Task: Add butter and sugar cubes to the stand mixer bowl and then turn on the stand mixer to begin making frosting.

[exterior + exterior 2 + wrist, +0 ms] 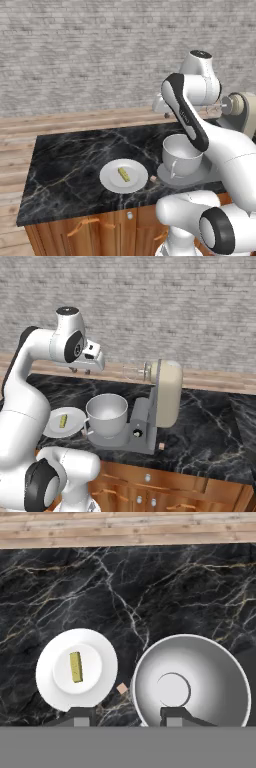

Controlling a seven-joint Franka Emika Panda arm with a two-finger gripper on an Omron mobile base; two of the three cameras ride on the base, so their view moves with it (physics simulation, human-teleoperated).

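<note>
A yellow butter stick point(75, 666) lies on a flat white plate point(102, 679) on the black marble counter. One tiny tan sugar cube point(121, 688) sits on the counter between the plate and the stand mixer bowl point(200, 662). The pale bowl point(106, 415), empty, stands with its handle on the stand mixer's grey base point(122, 444). The beige head point(168, 392) is tilted up, with the whisk point(134, 372) sticking out. My gripper point(127, 716) is open and holds nothing. It hangs high over the counter, above the plate and bowl point(80, 370).
A second small tan cube point(161, 446) lies by the right side of the mixer base. The counter point(65, 160) ends at its front edge above wooden cabinets. A wooden floor and a brick wall lie beyond it. My arm's white links point(187, 117) stand over the bowl.
</note>
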